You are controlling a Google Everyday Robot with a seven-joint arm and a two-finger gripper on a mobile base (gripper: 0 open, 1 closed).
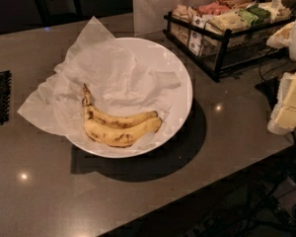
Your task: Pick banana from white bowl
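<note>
Slim yellow banana with heavy brown blotches (116, 121) lying low in wide glossy white bowl (185, 102) on crumpled white paper (113, 73), touching plumper yellow banana (121, 136) just below. Grey tabletop (227, 127) beneath. Cream gripper (288, 105) at right edge, well apart; open.

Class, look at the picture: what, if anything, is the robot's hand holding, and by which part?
Nothing. The hand is at the right edge, apart from the white bowl, where the banana lies untouched.

Dim, glare dots on counter (39, 191), shadow beneath white bowl (186, 85), jaws blurred far right
</note>
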